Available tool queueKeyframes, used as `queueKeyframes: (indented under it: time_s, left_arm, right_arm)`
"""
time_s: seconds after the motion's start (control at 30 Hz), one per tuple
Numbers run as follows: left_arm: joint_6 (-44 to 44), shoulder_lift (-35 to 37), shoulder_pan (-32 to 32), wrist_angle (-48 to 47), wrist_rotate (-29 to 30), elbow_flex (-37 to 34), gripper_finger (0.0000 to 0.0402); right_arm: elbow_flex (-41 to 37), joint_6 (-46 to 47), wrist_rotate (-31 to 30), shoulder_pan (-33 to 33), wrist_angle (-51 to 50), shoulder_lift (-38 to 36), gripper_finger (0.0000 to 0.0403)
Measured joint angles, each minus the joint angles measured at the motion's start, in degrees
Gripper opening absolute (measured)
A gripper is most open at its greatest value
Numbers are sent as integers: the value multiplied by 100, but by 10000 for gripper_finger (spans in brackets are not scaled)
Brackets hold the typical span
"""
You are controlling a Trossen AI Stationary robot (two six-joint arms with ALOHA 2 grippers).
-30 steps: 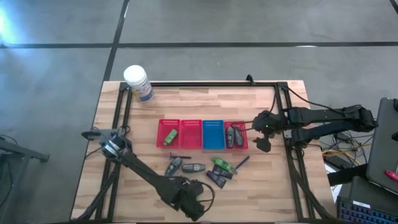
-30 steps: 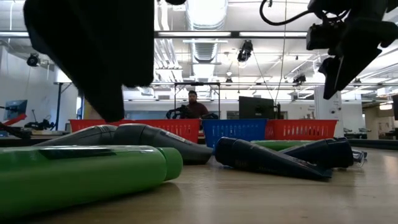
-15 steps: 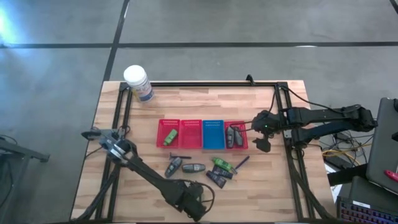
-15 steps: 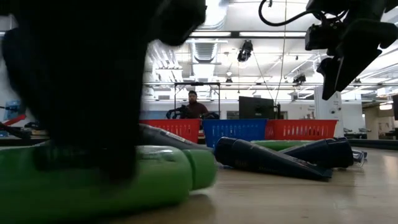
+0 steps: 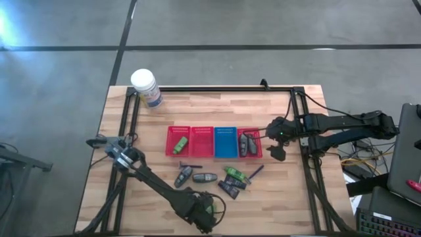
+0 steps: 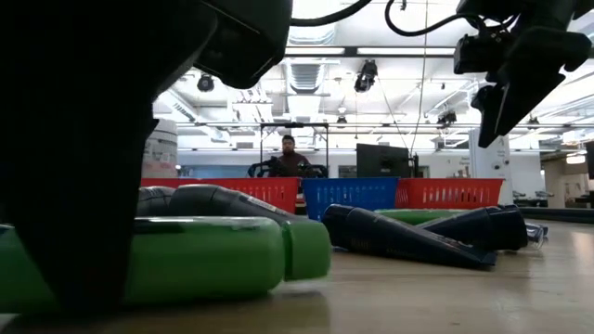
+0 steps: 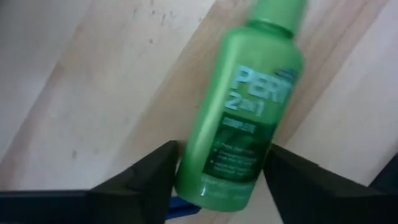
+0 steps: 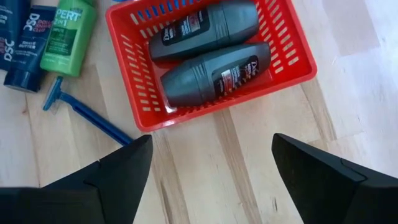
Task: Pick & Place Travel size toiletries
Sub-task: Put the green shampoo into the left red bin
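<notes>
A bright green little bottle [image 7: 249,106] lies on its side near the table's front edge, cap [image 6: 306,249] toward the right. My left gripper [image 5: 205,212] is down on it, pointing steeply down, one finger on each side. My right gripper [image 5: 276,150] hangs open above the table, just right of the rightmost red basket [image 8: 292,56], which holds two grey oval bottles [image 8: 214,78]. More toiletries lie loose mid-table: grey bottles [image 5: 195,177], a green bottle [image 5: 235,174], dark tubes [image 5: 230,187] and a blue-handled razor [image 8: 87,115]. My left gripper has the green bottle's lower body, near its base end [image 7: 217,177], between its two fingers [image 7: 163,167]. The fingers come from above, slanting, and lie across the bottle. The bottle lies flat on the table, label up.
A row of red baskets [image 5: 189,141] and one blue basket [image 5: 225,142] stands mid-table; the leftmost holds a green bottle [image 5: 181,145]. A large white jar [image 5: 145,85] stands at the far left corner. A person [image 6: 290,158] sits in the room behind. Bare wood lies at the near right.
My left gripper has come down over the green bottle at the front edge and now stands around it. The bottle has slid a little toward the table's right while staying flat on the wood.
</notes>
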State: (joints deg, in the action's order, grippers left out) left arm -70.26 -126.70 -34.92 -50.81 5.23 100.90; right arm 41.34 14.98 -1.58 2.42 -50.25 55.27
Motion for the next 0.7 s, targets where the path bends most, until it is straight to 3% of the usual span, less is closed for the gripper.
queueKeyframes:
  time_s: [0.17,0.3,0.4,0.53,0.7]
  left_arm:
    - [77,240,87,-55,209,-13,156]
    - [-446,750,228,-434,950,-5,155]
    - [-1734,1191,402,-1151,1846,-120,173]
    - [-3942,1990,815,-1989,2555,-778,180]
    - [-3952,2981,1489,-1547,2558,-2082,157]
  right_arm:
    - [13,85,0,0,8,0,316]
    - [20,87,0,0,12,0,316]
    - [20,87,-2,0,21,0,322]
    - [20,84,0,0,101,0,336]
    - [20,67,3,0,175,0,352]
